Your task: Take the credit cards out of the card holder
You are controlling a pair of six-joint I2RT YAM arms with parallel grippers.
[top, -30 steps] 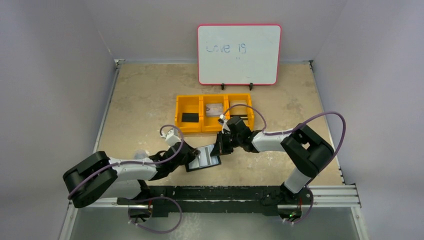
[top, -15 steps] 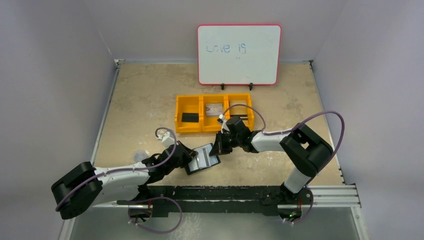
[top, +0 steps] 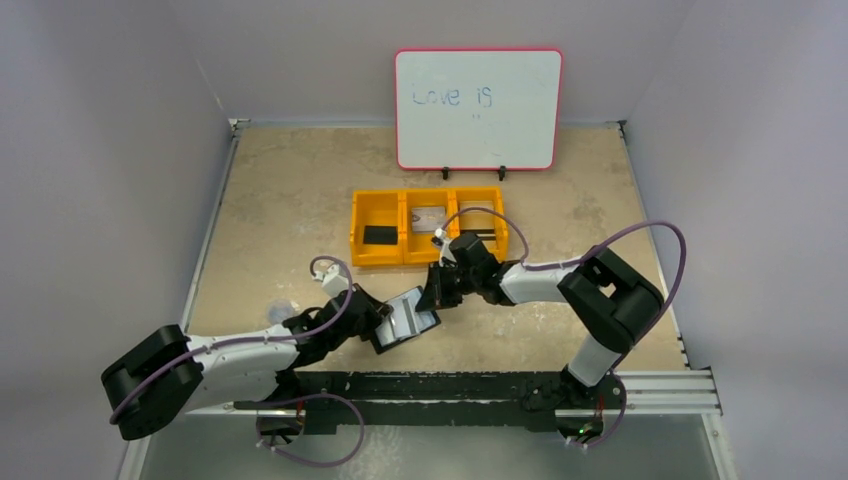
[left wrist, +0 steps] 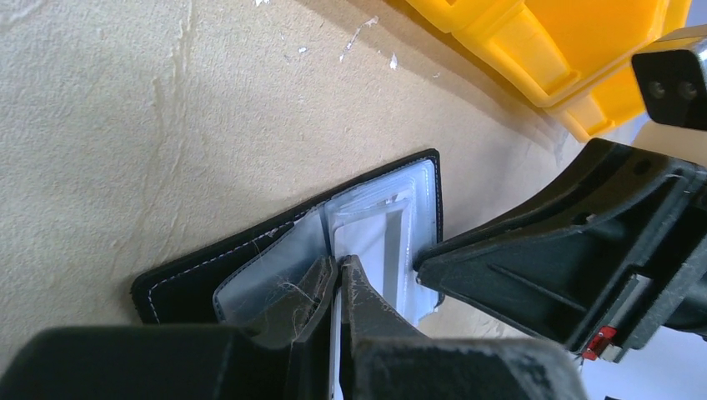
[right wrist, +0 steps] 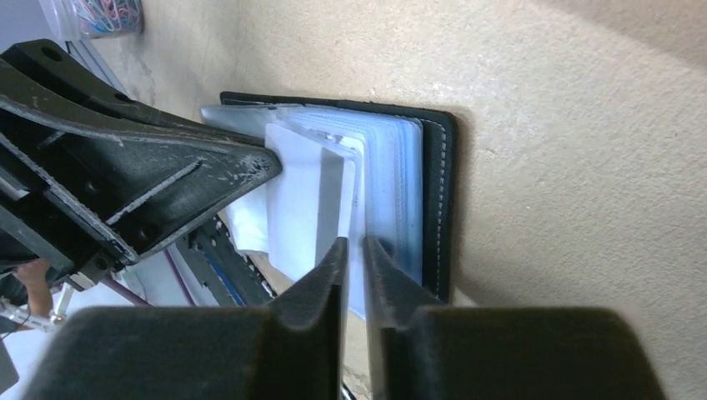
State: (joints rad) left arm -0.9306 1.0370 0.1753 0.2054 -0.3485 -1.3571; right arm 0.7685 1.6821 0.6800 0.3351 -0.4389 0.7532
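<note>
The left arm [top: 250, 345] has swung nearer, tilting the open card holder [top: 405, 318] on the bench [top: 280, 200]. The left tool [left wrist: 340, 275] pinches its pocket leaf. The right tool [right wrist: 350, 250], narrow, grip unclear, should nip the credit card [right wrist: 304, 208] edge and pull right.

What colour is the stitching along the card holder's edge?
White, set against the black leather of the card holder. It shows best in the left wrist view.

White-and-black left arm [top: 250, 345] and right arm [top: 540, 282] stretch low, tips meeting; left gripper [top: 386, 322] clamped tight, right gripper [top: 432, 298] with fingers [right wrist: 321, 283] a slit apart.
</note>
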